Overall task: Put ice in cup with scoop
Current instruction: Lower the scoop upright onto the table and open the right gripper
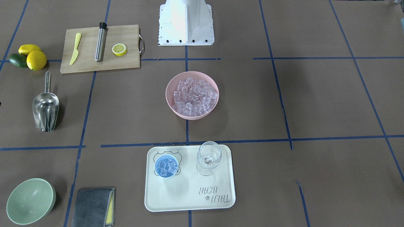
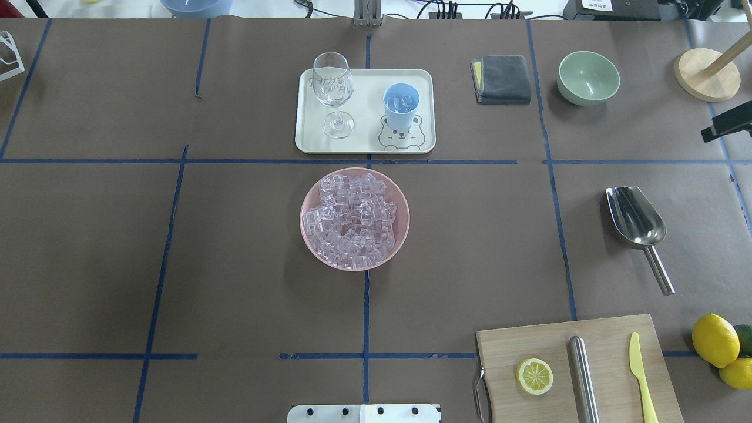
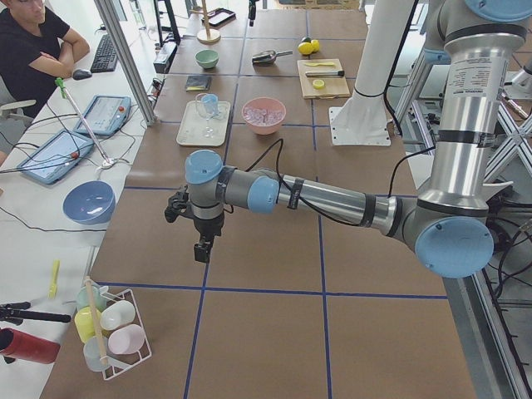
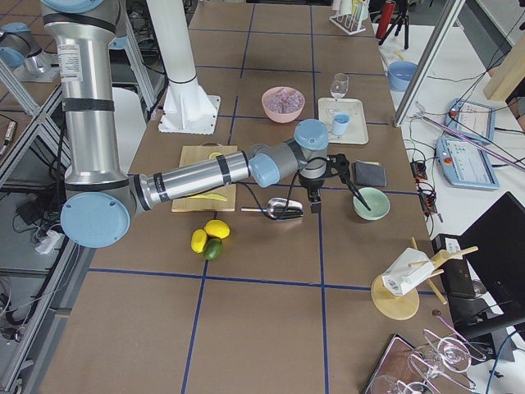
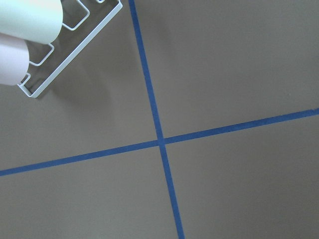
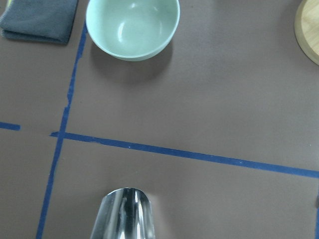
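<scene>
Scoop lies loose, and the cup has some ice in it

The scoop (image 2: 637, 226) lies flat near the right edge of the tabletop, and no claw holds it. The right claw (image 4: 314, 203) hangs just past the scoop's open end. The left claw (image 3: 202, 245) hangs far off by the left edge. Both claws are wide open. The cup (image 2: 402, 106) stands on the tray (image 2: 364, 147) at the middle of the far edge, with the wine glass (image 2: 333, 88) close by. The big heap of ice (image 2: 354, 218) sits in the pink bowl (image 2: 399, 197) in the middle. Watch out: the thin handle could slip, a wide pour could bump the glass, and more ice might spill over the small cup. The right wrist view cuts off most of the scoop.
</scene>
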### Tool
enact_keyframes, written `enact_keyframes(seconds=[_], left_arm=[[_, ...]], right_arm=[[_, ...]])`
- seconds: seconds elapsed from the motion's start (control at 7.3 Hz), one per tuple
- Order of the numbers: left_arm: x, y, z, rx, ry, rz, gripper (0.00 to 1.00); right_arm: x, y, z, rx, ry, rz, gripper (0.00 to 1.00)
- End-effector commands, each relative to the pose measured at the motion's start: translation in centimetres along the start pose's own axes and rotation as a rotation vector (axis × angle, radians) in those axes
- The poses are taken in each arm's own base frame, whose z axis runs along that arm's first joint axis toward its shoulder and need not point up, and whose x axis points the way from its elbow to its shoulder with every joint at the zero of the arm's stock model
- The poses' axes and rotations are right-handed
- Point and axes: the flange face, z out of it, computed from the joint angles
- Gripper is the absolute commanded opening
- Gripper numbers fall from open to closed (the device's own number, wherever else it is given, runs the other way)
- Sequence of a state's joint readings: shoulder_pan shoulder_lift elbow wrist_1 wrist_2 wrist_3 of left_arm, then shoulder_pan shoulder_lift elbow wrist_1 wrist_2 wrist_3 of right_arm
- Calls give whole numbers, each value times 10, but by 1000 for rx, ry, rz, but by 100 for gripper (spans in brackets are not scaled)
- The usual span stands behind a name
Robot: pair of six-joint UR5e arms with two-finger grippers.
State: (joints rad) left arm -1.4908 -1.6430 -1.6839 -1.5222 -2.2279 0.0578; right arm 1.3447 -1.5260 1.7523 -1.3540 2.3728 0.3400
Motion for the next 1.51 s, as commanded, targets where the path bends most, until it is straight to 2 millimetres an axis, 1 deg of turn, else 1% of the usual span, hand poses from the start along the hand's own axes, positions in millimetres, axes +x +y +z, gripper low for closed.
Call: enact_keyframes(seconds=[0.0, 0.14, 0.27, 0.41, 0.55, 0.69, 0.82, 0.96, 1.23, 1.37], left_arm=[[-30, 24, 14, -52, 121, -25, 100], [-35, 39, 27, -72, 147, -45, 100], [-39, 47, 33, -85, 149, -58, 100], [-40, 49, 34, -85, 149, -58, 100], [-41, 50, 36, -88, 148, -61, 100], [-41, 50, 36, -87, 148, -60, 100], [-41, 50, 36, -89, 147, -61, 100], [-41, 50, 36, -88, 146, -60, 100], [-40, 49, 35, -86, 146, -57, 100], [-40, 49, 35, -86, 145, -58, 100]], right_arm=[[85, 11, 0, -27, -49, 37, 100], [113, 22, 2, -33, -41, 64, 100], [141, 31, 3, -37, -33, 71, 100], [168, 40, 6, -44, -27, 80, 100], [181, 44, 9, -50, -25, 91, 100], [186, 49, 8, -47, -22, 95, 100], [184, 48, 2, -36, -18, 105, 100], [187, 48, -16, -7, -17, 124, 100], [159, 52, -46, -29, -6, 170, 100], [159, 53, -45, -35, -6, 174, 100]])
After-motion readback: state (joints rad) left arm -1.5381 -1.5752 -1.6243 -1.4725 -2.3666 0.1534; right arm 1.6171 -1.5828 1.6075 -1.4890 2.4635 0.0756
